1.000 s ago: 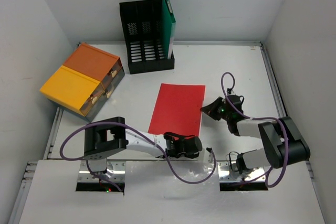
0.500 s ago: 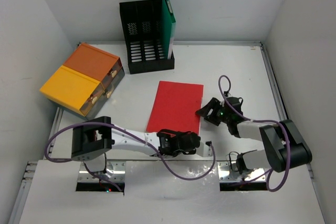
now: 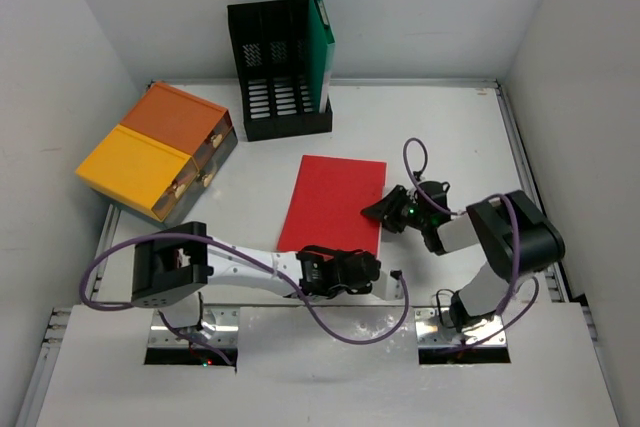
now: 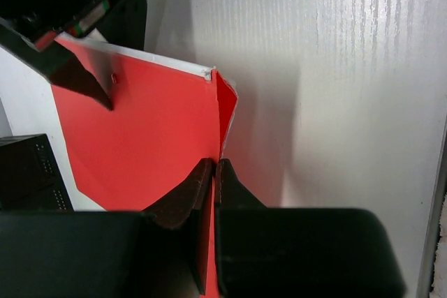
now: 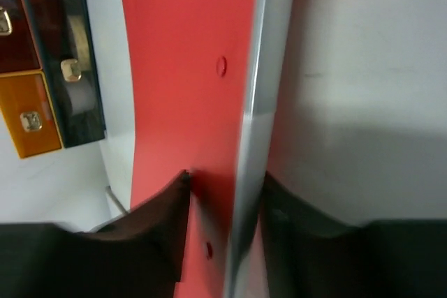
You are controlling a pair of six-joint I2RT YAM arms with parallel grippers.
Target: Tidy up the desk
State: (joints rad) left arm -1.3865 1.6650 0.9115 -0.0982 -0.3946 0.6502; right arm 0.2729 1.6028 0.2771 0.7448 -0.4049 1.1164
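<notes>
On the desk (image 3: 450, 127), the left gripper (image 4: 214, 165) pinches the red folder's (image 3: 335, 202) near corner, probably so the right gripper's (image 5: 223, 186) open jaws fit round its edge.

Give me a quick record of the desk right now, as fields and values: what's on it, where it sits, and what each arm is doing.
desk: white, walled on three sides
red folder: lying at centre
file rack: black mesh, back centre
green folder: upright at the rack's right end
drawer box: orange and yellow, left side
left gripper: shut on the red folder's near right corner
right gripper: open, fingers straddling the red folder's right edge
</notes>
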